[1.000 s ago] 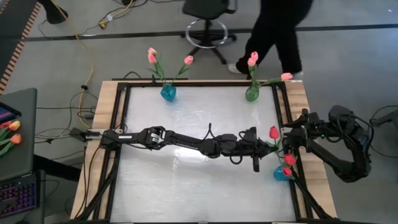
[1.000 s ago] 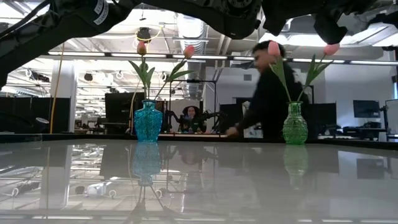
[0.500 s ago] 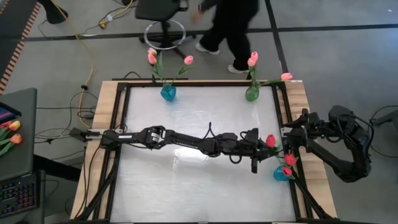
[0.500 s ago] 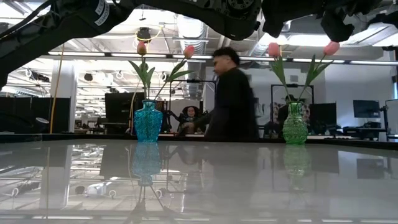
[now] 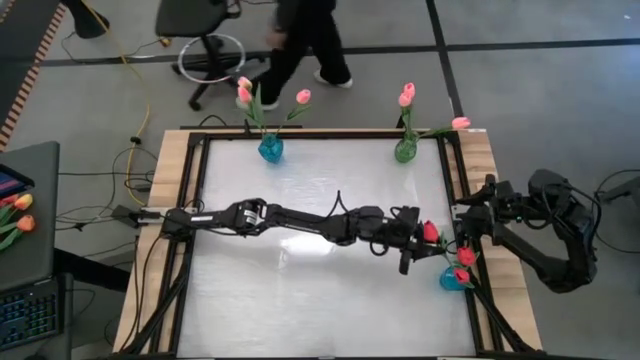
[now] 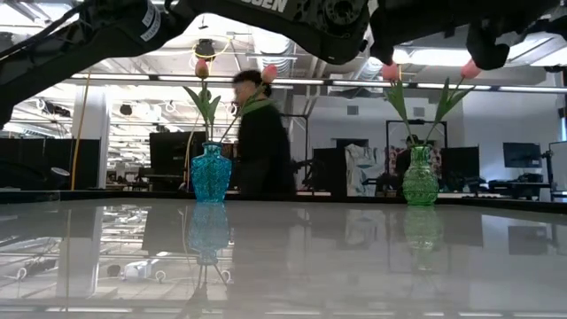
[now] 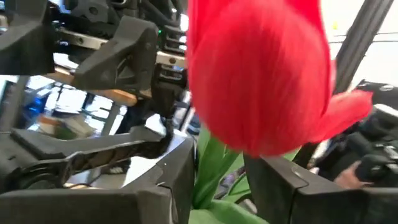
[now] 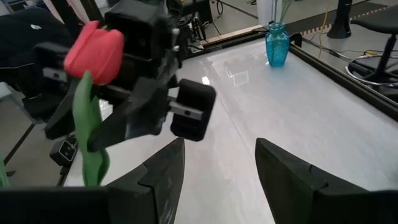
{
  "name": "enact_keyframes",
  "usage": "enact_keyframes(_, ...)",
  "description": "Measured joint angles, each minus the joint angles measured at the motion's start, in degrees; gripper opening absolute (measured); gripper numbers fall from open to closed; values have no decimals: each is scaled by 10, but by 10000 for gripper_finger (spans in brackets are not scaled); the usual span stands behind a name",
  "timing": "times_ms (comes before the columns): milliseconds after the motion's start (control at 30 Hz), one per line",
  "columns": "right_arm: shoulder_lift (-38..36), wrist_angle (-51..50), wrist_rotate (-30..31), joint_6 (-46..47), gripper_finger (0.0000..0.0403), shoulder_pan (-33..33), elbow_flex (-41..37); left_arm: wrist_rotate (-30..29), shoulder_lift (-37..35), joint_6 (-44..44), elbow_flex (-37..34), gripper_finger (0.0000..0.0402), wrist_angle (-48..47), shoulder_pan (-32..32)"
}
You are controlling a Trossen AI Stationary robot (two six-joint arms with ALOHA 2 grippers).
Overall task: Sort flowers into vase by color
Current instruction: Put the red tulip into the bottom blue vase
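My left gripper (image 5: 408, 252) reaches across the table to its right side and is opening around a red tulip (image 5: 430, 232), whose head fills the left wrist view (image 7: 261, 74). Beside it a small blue vase (image 5: 450, 280) at the near right edge holds two red tulips (image 5: 462, 258). At the far edge a blue vase (image 5: 270, 148) and a green vase (image 5: 405, 150) each hold pink tulips by their stems. My right gripper (image 8: 217, 171) is open and empty at the table's right edge, facing the left gripper. My left gripper has the red tulip's green stem and leaf (image 7: 214, 165) loose between its two parted fingers, just below the head. The fingers come level from the table's left, across the stem. The head stands above the fingers (image 8: 93, 53). The stem's lower end is hidden.
A person (image 5: 300, 40) walks past a rolling chair (image 5: 205, 30) beyond the far edge, and also shows in the low view (image 6: 261, 133). Orange-and-yellow tulips (image 5: 15, 215) lie on a side desk at the left. A dark frame (image 5: 195, 200) rims the table.
My left gripper has turned a little and drawn the red tulip's head toward the table's left and near edges, closer to the arm. The person behind the table has walked leftward, and the chair has moved left.
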Motion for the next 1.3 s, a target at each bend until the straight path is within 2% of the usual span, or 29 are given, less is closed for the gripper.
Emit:
enact_keyframes(300,0,0,10,10,221,41,0,119,-9,-53,5,129,-28,24)
enact_keyframes(433,0,0,17,13,220,54,0,151,-29,-44,5,129,-58,28)
enact_keyframes(800,1,0,31,12,221,59,0,153,-93,83,5,129,-240,36)
enact_keyframes(1133,1,-3,31,0,221,59,0,137,-96,110,5,129,-287,35)
enact_keyframes(1200,2,-10,20,-8,221,59,-1,130,-96,113,5,129,-279,33)
enact_keyframes(1300,8,-10,-50,1,220,62,-14,113,-96,130,5,129,-269,31)
